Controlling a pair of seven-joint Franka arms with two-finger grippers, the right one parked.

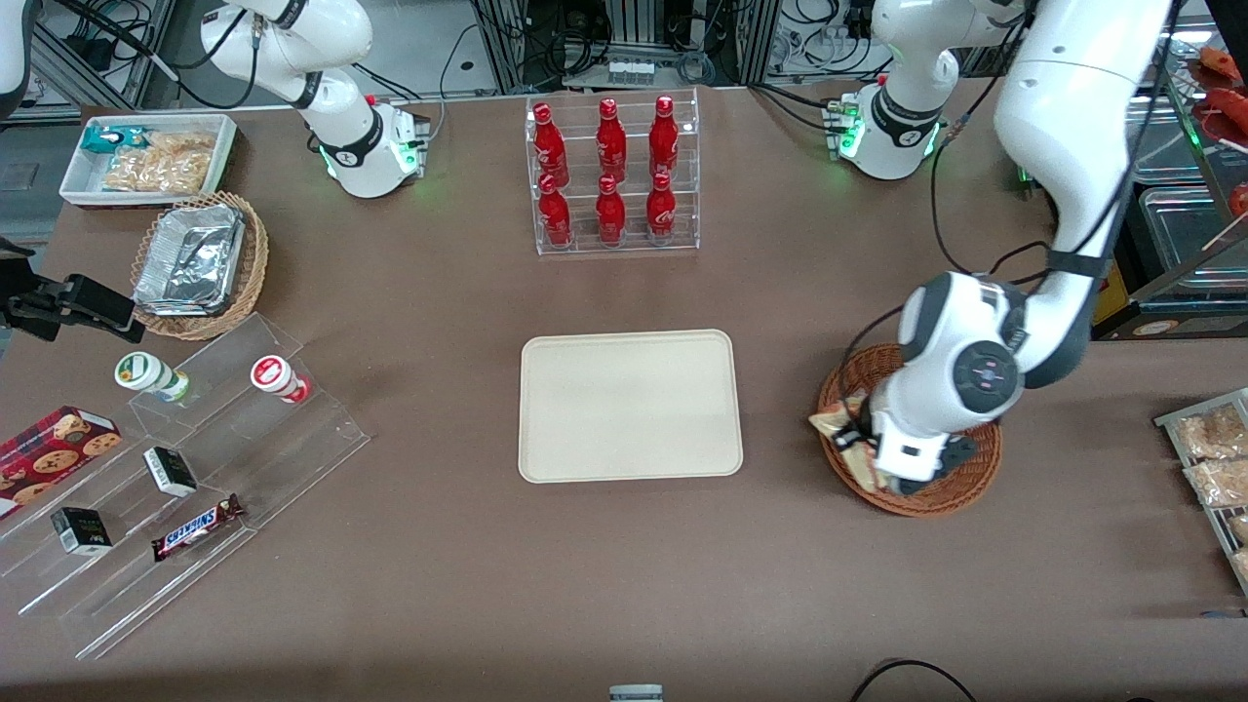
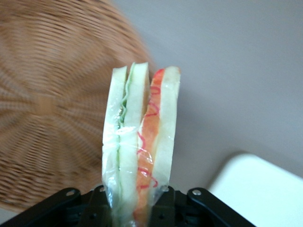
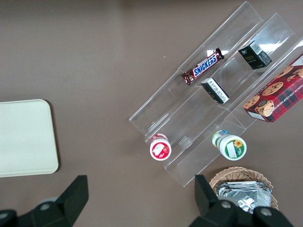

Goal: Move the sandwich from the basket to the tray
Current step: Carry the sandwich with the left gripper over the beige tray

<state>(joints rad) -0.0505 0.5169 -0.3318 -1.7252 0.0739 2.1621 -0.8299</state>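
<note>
we note the gripper low over the basket, at the basket's edge that faces the tray. its fingers are clamped on the sandwich; in the left wrist view the wedge stands out from between the black fingers, wrapped in clear film, with white bread slices, a green layer in one half and a red-pink layer in the other. in the front view we see the sandwich poking out from the gripper toward the tray, above the basket's rim, apparently lifted off the weave, though we cannot tell how far. the wrist view shows the woven floor of the basket bare beside the sandwich, brown table surface next to it, and a pale rounded corner of the tray.

the tray lies flat mid-table with nothing on it, well apart from the basket, toward the parked arm's end from it. farther from the front camera than the tray, a clear rack of red bottles stands. toward the parked arm's end we record a stepped clear display holding a snickers bar, small dark boxes and two round-lidded cups, a cookie box beside it, a lighter wicker basket with foil trays, and a white bin of snacks.
</note>
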